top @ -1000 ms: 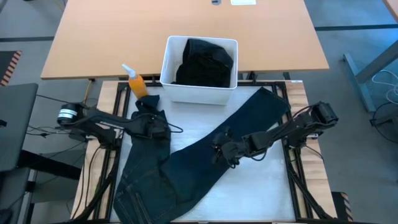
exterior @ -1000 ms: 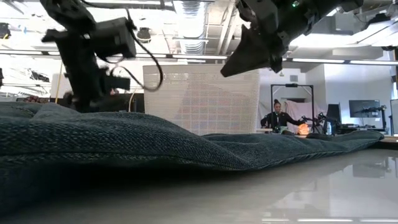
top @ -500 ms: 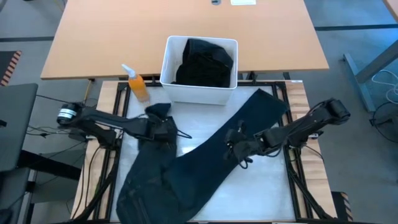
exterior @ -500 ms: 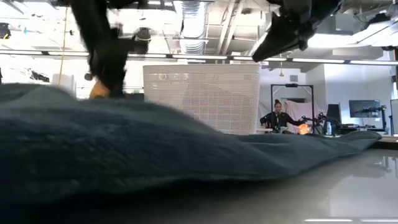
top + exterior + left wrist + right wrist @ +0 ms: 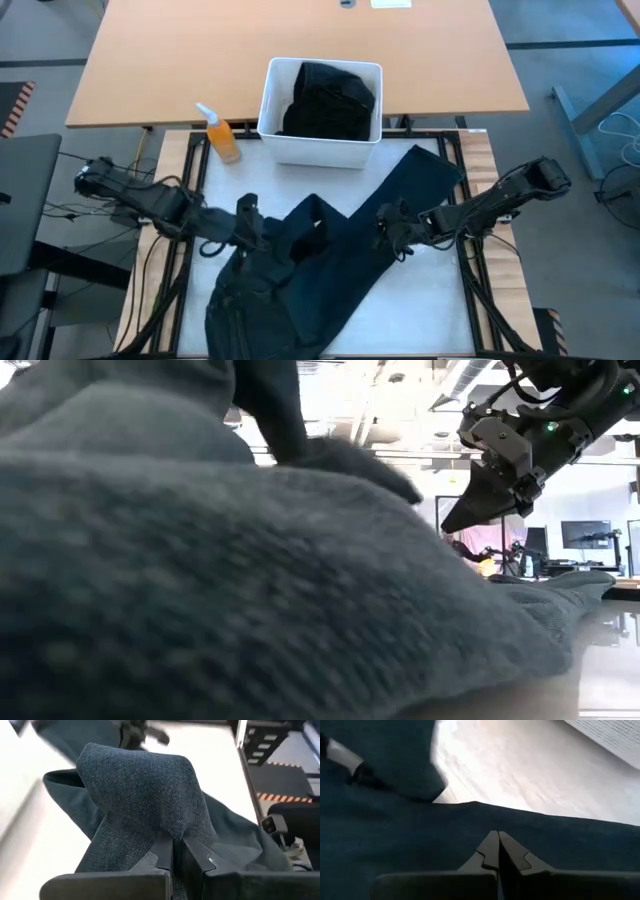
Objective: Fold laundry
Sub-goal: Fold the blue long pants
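Across the middle of the white surface (image 5: 420, 300) lie the dark navy trousers (image 5: 400, 200), slanting from the near left corner up toward the far right. One part of them is now pulled up and over, making a bump (image 5: 312, 215) near the middle. A second ago that part lay flat by the orange spray bottle (image 5: 222, 135).

The left gripper (image 5: 250, 228) did this. Its jaws were wide a second ago, and now they are clenched tight on a fold of the trouser cloth (image 5: 150, 795), as the left wrist view shows. It has dragged the cloth toward the middle, so the first fold looks like it has begun.

The right gripper (image 5: 392, 225) hangs just over the trousers, close to the long leg. Its jaws are pressed together with nothing between them, and the cloth (image 5: 420, 835) lies just past their tips. It has slid a bit to the right.

Behind the trousers stands the white plastic bin (image 5: 275, 105) with black clothing (image 5: 330, 100) piled inside, waiting for its turn. Most of the folding is not yet done.
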Action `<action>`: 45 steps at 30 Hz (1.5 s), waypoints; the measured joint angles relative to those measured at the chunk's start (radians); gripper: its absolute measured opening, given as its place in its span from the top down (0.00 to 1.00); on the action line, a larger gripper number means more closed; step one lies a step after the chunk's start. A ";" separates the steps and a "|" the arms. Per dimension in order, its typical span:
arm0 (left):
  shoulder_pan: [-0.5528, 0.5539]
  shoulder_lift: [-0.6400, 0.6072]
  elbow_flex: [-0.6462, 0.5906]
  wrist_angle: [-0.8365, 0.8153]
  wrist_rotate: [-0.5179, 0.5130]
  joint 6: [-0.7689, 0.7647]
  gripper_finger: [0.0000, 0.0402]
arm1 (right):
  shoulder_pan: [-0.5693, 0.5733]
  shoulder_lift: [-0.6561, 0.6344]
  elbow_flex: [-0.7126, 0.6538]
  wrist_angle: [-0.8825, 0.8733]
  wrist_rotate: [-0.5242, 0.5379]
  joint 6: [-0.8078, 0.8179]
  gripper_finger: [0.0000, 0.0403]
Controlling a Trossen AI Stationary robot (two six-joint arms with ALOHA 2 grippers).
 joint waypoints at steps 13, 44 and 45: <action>-0.083 0.104 -0.069 -0.017 -0.067 -0.115 1.00 | -0.151 -0.005 0.023 0.279 -0.355 -0.187 0.69; -0.159 0.004 -0.069 0.001 -0.071 -0.083 1.00 | -0.296 0.621 0.455 0.468 -0.447 -0.711 0.74; -0.166 0.003 -0.069 0.001 -0.070 -0.083 1.00 | -0.300 0.608 0.471 0.418 -0.447 -0.730 0.85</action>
